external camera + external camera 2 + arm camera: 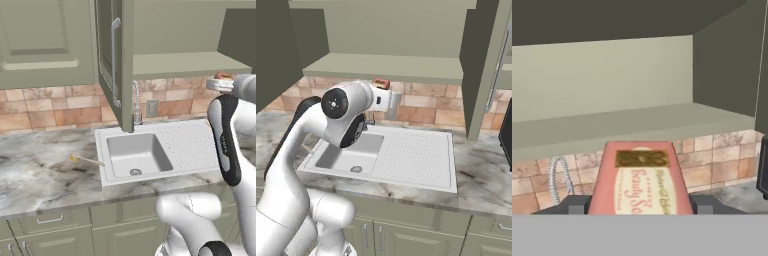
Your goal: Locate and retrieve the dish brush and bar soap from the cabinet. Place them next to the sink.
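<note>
My gripper is shut on the bar soap, a pink-red block with a pale label. It is held just below and in front of the open cabinet's shelf. From the base the bar soap pokes out of the hand above the sink's dotted drainboard. The dish brush lies flat on the marble counter, just left of the white sink. The cabinet door with its silver bar handle stands swung open. The cabinet shelf is bare.
The chrome spring-neck faucet rises behind the basin. A dark appliance stands at the counter's right end. A closed panelled wall cabinet hangs to the left, and drawers run under the counter.
</note>
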